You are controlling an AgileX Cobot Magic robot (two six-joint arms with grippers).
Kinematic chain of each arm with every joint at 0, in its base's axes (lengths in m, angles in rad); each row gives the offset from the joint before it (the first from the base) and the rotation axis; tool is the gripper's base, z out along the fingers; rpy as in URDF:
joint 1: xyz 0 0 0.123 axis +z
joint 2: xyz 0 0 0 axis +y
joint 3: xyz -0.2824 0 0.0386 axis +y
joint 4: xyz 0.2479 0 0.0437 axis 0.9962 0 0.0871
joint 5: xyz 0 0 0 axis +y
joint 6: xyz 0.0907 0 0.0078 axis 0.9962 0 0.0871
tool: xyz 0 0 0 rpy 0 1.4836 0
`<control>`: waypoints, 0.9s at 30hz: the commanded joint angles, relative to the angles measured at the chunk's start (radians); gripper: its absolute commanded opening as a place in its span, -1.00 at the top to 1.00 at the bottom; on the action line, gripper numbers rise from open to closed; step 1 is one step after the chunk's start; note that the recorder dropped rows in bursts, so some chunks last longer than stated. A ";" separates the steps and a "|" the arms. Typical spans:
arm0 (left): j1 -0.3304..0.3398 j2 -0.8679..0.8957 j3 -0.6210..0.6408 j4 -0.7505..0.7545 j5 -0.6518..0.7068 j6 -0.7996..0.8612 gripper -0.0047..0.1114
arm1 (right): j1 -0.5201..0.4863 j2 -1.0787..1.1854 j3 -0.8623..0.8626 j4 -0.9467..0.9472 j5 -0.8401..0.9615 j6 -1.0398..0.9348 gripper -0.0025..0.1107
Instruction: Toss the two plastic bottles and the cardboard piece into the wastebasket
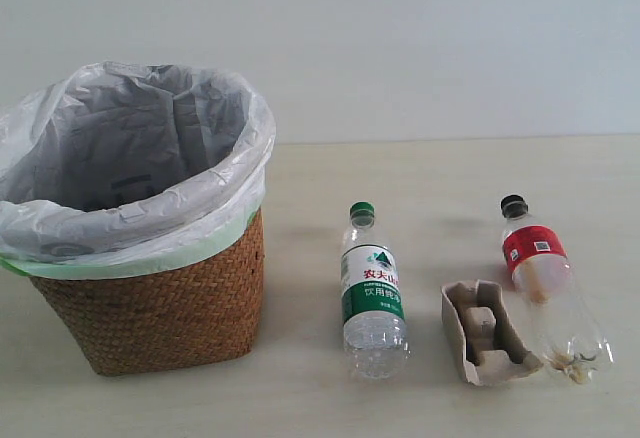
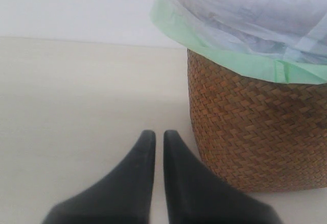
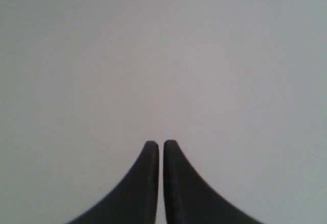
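Exterior: seeing wastebasket (image 1: 150, 308) upright at left of table (image 1: 420, 173). Right of it, lying flat in a row: green-cap bottle (image 1: 372, 293), cardboard piece (image 1: 485, 333), red-label bottle (image 1: 548, 283), last two just beside each other.
Left wrist: left gripper (image 2: 159, 134) pressed together, holding nothing, near wastebasket wall.
Right wrist: right gripper (image 3: 161, 144) pressed together, holding nothing, facing blank grey.

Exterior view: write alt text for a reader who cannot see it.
A wicker wastebasket lined with a pale plastic bag stands at the left of a light table. To its right lie, in a row, a green-capped bottle, a moulded cardboard piece and a black-capped bottle with a red label. No arm shows.
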State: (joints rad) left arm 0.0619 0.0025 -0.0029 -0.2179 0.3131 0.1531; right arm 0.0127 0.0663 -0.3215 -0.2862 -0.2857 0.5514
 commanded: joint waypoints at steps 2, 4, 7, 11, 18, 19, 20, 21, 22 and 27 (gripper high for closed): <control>0.003 -0.002 0.003 0.002 -0.003 -0.009 0.82 | -0.002 0.246 -0.154 -0.093 0.158 0.008 0.91; 0.003 -0.002 0.003 0.002 -0.003 -0.009 0.82 | -0.002 0.339 -0.187 -0.093 0.187 0.008 0.76; 0.003 -0.002 0.003 0.002 -0.003 -0.009 0.82 | -0.002 0.468 -0.241 -0.093 0.271 -0.002 0.20; 0.003 -0.002 0.003 0.002 -0.003 -0.009 0.82 | -0.002 0.713 -0.285 -0.094 0.383 -0.113 -0.88; 0.003 -0.002 0.003 0.002 -0.003 -0.009 0.82 | 0.110 1.102 -0.420 0.032 0.716 -0.304 -0.85; 0.003 -0.002 0.003 0.002 -0.003 -0.009 0.82 | 0.153 1.156 -0.450 0.033 0.777 -0.310 -0.85; 0.003 -0.002 0.003 0.002 -0.003 -0.009 0.82 | 0.185 1.203 -0.470 0.033 0.817 -0.312 -0.85; 0.003 -0.002 0.003 0.002 -0.003 -0.009 0.82 | 0.214 1.258 -0.489 0.033 0.859 -0.317 -0.85; 0.003 -0.002 0.003 0.002 -0.003 -0.009 0.82 | 0.230 1.298 -0.499 0.034 0.884 -0.320 -0.85; 0.003 -0.002 0.003 0.002 -0.003 -0.009 0.82 | 0.239 1.475 -0.500 0.034 0.857 -0.320 -0.85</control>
State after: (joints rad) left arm 0.0619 0.0025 -0.0029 -0.2179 0.3131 0.1531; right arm 0.2504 1.4878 -0.8141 -0.2527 0.5877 0.2400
